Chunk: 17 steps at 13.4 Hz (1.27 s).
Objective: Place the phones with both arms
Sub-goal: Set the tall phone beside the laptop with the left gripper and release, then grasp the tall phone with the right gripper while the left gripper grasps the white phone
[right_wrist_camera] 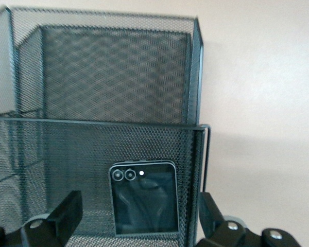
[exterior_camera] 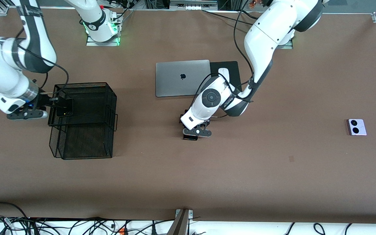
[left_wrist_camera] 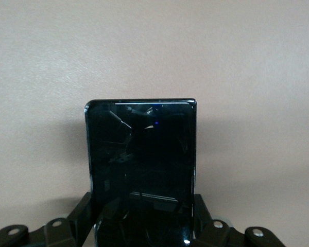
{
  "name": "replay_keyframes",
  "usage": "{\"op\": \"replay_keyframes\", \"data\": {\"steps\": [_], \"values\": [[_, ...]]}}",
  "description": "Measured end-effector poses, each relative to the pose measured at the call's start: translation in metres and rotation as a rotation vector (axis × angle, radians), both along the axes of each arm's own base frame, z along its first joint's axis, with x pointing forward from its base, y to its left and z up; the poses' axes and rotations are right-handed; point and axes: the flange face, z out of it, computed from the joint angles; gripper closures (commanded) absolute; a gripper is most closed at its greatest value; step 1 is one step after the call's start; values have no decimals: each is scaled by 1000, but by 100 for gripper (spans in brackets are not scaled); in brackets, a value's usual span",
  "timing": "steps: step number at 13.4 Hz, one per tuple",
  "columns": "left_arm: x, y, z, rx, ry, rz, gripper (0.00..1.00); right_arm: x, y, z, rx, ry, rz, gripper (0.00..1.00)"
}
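Over the wire basket (exterior_camera: pixel 86 120) the right gripper (right_wrist_camera: pixel 139 218) stands spread wide, the folded phone (right_wrist_camera: pixel 143 198) lying loose in the upper tray. Well away toward the left arm's end, the left gripper (exterior_camera: pixel 196 132) is clamped on the black slab (left_wrist_camera: pixel 140 164), with the lilac phone (exterior_camera: pixel 357 127) farther still

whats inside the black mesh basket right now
A squarish black folded phone lies in the top tier of the mesh basket, between the open right gripper's fingers. The lower tier is partly covered by the top one.

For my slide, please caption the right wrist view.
Open right end effector over mesh tray, black folded phone lying released inside.
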Motion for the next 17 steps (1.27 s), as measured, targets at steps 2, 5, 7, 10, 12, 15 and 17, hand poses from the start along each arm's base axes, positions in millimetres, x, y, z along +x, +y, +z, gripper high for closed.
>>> {"op": "replay_keyframes", "data": {"steps": [2,5,7,10,12,15,17], "values": [[1,0,1,0,4,35,0,6,2,17,2,1,-1,0],[2,0,5,1,5,42,0,14,24,44,10,13,-14,0],[6,6,15,34,29,42,0,19,53,62,17,4,-31,0],[24,44,60,136,94,2,0,24,110,76,31,-6,-88,0],[46,104,92,209,141,-66,0,27,153,80,42,-5,-139,0],[82,223,122,249,240,-68,0,34,215,81,64,-9,-218,0],[100,308,122,249,303,3,0,35,264,74,73,-7,-280,0]]}}
